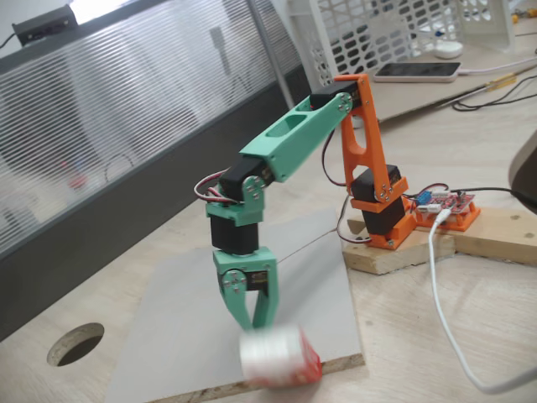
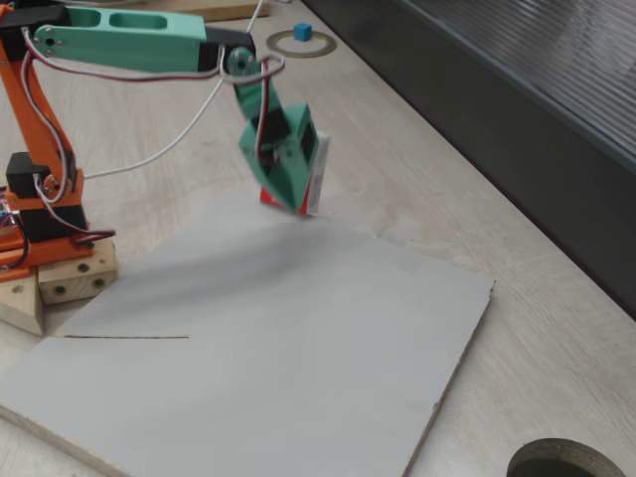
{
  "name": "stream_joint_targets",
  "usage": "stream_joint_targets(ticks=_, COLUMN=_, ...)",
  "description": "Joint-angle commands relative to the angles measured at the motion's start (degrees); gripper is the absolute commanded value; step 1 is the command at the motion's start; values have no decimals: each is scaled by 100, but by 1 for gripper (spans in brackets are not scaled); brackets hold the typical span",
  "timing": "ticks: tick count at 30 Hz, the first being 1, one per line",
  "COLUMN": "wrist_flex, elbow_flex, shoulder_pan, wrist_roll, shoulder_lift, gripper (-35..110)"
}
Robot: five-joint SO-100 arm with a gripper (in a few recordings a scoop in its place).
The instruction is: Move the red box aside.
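The red box (image 1: 281, 357) is a small red carton with a white face, blurred, at the near edge of the grey board (image 1: 176, 336). In the other fixed view the red box (image 2: 314, 174) stands right behind the green fingers, at the board's far edge (image 2: 417, 260), and looks to be touching them. My green gripper (image 1: 255, 323) points down just behind the box. Its fingers meet at the tips with nothing between them. The same gripper (image 2: 289, 202) hangs low over the board's edge.
The orange arm base (image 1: 382, 214) is clamped to a wooden block, with a red circuit board (image 1: 445, 206) and a white cable (image 1: 445, 311) beside it. The table has a round hole (image 1: 75, 344). A blue cube (image 2: 302, 33) sits on a ring far off.
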Motion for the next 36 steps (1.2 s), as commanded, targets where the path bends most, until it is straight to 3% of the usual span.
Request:
stream_joint_targets(ticks=1, wrist_flex=-53, elbow_flex=-800, shoulder_pan=-870, wrist_roll=88, shoulder_lift=114, gripper=4)
stream_joint_targets(ticks=8, wrist_flex=26, elbow_flex=-1187, shoulder_pan=-879, wrist_roll=44, shoulder_lift=105, gripper=4)
stream_joint_targets(ticks=15, wrist_flex=35, elbow_flex=-378, shoulder_pan=1521, wrist_roll=26, shoulder_lift=193, gripper=4)
stream_joint_targets(ticks=26, wrist_flex=598, elbow_flex=343, shoulder_pan=3357, wrist_roll=-18, shoulder_lift=747, gripper=4)
stream_joint_targets(ticks=36, wrist_flex=2382, elbow_flex=817, shoulder_pan=4201, wrist_roll=-2171, shoulder_lift=2030, gripper=4)
